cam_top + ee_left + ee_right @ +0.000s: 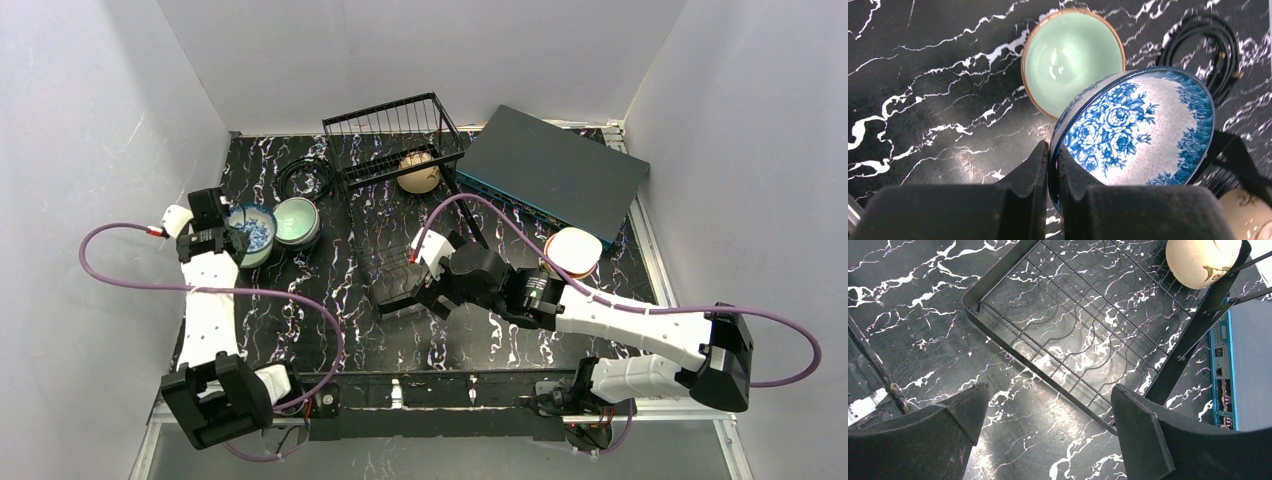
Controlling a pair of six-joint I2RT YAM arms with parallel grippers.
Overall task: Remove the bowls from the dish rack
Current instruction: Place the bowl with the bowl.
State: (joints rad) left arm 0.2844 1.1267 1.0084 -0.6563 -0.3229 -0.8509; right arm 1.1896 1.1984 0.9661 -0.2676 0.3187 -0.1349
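Item: dish rack [400,200], black wire, long tray with a raised basket tier at its far end, standing lengthwise at the middle of a black white-veined tabletop [320,330]. Contents: one beige bowl [420,172], lying on its side at the far end of the dish rack under the raised tier; the near stretch of the tray [1058,340] held no bowl, and the beige bowl [1198,260] showed at its far end in the right wrist view. Left of the dish rack: a pale green bowl [297,220] upright on the tabletop, near the tray's side; further left, just beside it, a blue-and-white bowl [252,232]; beyond both, a coil of black cable [305,178]. The left gripper [1054,161] was pinching the rim of the blue-and-white bowl [1138,130], one finger inside and one outside, with the pale green bowl [1070,60] close alongside. Right of the dish rack: a flat dark grey-teal box [550,170], and nearer than it a white bowl [573,250] with an orange edge. The right gripper [1048,400] hung over the near end of the dish rack, fingers spread wide and holding nothing.
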